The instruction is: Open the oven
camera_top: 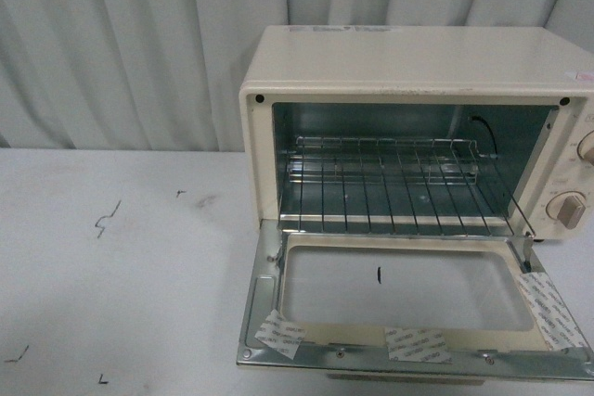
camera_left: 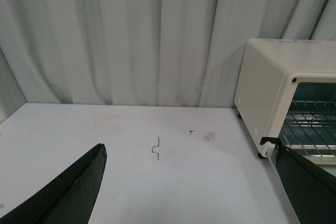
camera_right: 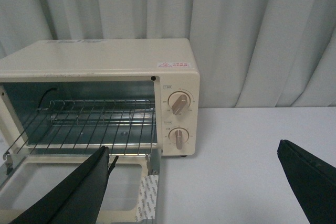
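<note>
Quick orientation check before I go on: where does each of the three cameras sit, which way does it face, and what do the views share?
Front view: on the robot's body, facing the oven with its door dropped flat; neither arm shows.
Left wrist view: on the left arm, facing the table and curtain; the open left hand frames the oven's side.
Right wrist view: on the right arm, facing the oven's knobs; the open right hand shows.
All three share the oven and its wire rack.

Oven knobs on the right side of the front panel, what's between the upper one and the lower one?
In the right wrist view, only a bare strip of the cream panel with small printed markings separates the upper knob from the lower knob. The print is too small to read.
</note>
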Tool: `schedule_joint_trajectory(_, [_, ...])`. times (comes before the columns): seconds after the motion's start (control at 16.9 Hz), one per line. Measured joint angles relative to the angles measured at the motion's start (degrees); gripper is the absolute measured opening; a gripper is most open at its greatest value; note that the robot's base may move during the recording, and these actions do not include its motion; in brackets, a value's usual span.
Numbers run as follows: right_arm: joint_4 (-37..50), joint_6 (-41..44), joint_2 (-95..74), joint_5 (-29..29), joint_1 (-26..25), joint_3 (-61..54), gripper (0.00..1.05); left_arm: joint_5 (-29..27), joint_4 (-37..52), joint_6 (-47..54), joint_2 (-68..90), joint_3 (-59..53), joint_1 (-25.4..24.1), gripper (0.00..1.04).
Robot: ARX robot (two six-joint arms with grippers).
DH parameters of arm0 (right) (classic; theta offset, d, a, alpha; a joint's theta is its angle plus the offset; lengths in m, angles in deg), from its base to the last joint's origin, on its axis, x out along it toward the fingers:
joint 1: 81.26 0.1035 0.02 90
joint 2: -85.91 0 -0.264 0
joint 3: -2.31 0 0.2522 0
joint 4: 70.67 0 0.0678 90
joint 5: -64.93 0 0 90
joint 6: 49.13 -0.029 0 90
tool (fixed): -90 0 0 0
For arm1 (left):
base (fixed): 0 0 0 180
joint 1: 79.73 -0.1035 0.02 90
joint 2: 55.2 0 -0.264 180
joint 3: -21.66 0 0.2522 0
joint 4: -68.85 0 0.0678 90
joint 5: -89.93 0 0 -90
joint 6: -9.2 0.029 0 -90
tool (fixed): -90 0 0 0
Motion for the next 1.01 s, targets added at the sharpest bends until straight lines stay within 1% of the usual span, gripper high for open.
schedule_joint_trajectory(1.01, [0.04,0.0,-0.09,0.02,0.0,0.0,0.98,0.02,0.02,0.0,0.02,0.0,0.0,0.98])
